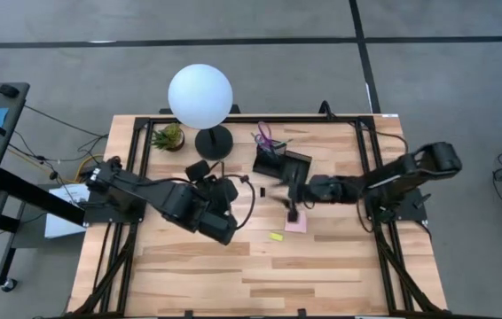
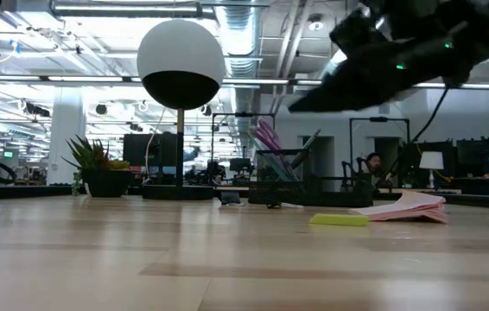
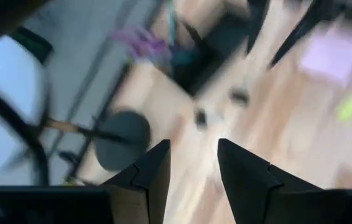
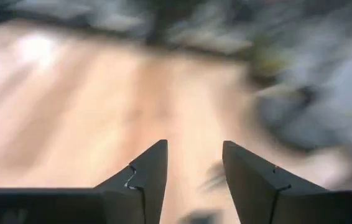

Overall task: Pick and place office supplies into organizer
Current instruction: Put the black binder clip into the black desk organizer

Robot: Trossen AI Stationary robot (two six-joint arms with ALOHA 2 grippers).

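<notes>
Reaching in from the right side of the table, my right gripper (image 1: 294, 209) hangs just behind and to the left of the square pink sticky pad (image 1: 297, 222), fingers spread with nothing between them. That pad lies flat on the wood just in front of the small black rectangular organizer (image 1: 285, 165), and the little yellow piece (image 1: 276, 237) is near it toward my left. My left gripper (image 1: 224, 190), also spread and empty, waits farther away, so I judge the right is better placed.
</notes>
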